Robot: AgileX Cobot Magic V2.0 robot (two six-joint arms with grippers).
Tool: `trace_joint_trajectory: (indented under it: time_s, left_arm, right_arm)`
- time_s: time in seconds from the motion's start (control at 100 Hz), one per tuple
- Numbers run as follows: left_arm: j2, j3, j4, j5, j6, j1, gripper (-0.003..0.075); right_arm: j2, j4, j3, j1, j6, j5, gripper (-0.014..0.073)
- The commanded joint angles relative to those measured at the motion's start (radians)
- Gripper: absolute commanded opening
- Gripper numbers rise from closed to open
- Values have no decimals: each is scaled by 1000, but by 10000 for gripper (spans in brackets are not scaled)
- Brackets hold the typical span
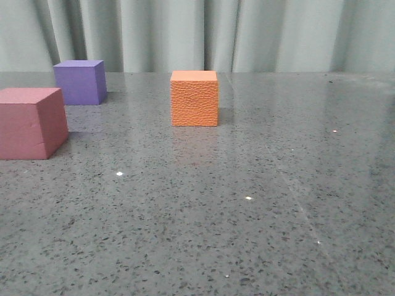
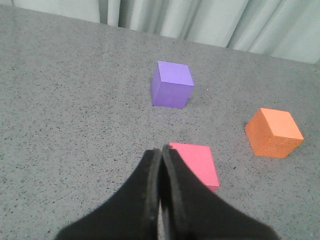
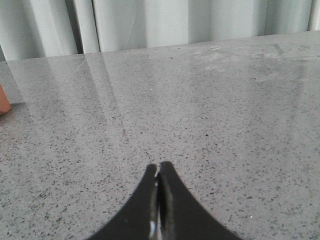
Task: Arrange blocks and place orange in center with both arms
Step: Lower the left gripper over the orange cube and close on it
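Three foam blocks stand on the grey speckled table (image 1: 247, 203). The orange cube (image 1: 194, 98) sits near the middle, farther back; it also shows in the left wrist view (image 2: 273, 133) and as a sliver (image 3: 3, 101) at the right wrist view's edge. The purple cube (image 1: 79, 82) (image 2: 172, 84) is at the back left. The pink-red cube (image 1: 31, 123) (image 2: 196, 164) is at the near left, cut by the frame edge. My left gripper (image 2: 161, 149) is shut and empty, hovering just short of the pink-red cube. My right gripper (image 3: 158, 165) is shut and empty over bare table. Neither arm shows in the front view.
Pale pleated curtains (image 1: 197, 34) hang behind the table's far edge. Small bright specks (image 1: 119, 173) dot the table top in the front view.
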Motion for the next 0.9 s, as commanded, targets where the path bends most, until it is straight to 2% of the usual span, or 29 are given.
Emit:
trace_joint_trajectory:
  time_s: [0.0, 0.1, 0.15, 0.2, 0.27, 0.37, 0.4, 0.48, 0.54, 0.7, 0.89]
  left_arm:
    - [74, -68, -9, -38, 4, 0, -19]
    - [118, -80, -14, -76, 4, 0, 1]
    - [131, -80, -25, -91, 6, 0, 50]
    - [140, -80, -26, -104, 16, 0, 132]
    - [146, -80, -43, -120, 66, 0, 307]
    - [146, -80, -46, -147, 135, 0, 652]
    - [146, -80, -40, -161, 135, 0, 725]
    - [146, -80, -41, -212, 133, 0, 666]
    - [147, -80, -99, -233, 135, -4, 642]
    - [253, -153, -180, -158, 187, -64, 640]
    - [465, -267, -171, -242, 175, -216, 640]
  right_arm:
    - [-24, 2, -14, -6, -6, -82, -119]
    - [-24, 2, -14, -6, -6, -82, -119]
    - [-24, 2, -14, -6, -6, -82, -119]
    - [-24, 2, -14, -6, -6, -82, -119]
    - [-24, 2, -14, -6, -6, -82, -119]
    - [-24, 2, -14, -6, -6, -82, -119]
    - [-24, 2, -14, -6, -6, -82, -119]
    - [-24, 2, -14, -6, -6, -82, -119]
    - [-24, 2, -14, -6, -6, -82, -119]
    - [-24, 2, -14, -6, -6, -82, -119]
    - [-24, 2, -14, -6, -6, -82, -119]
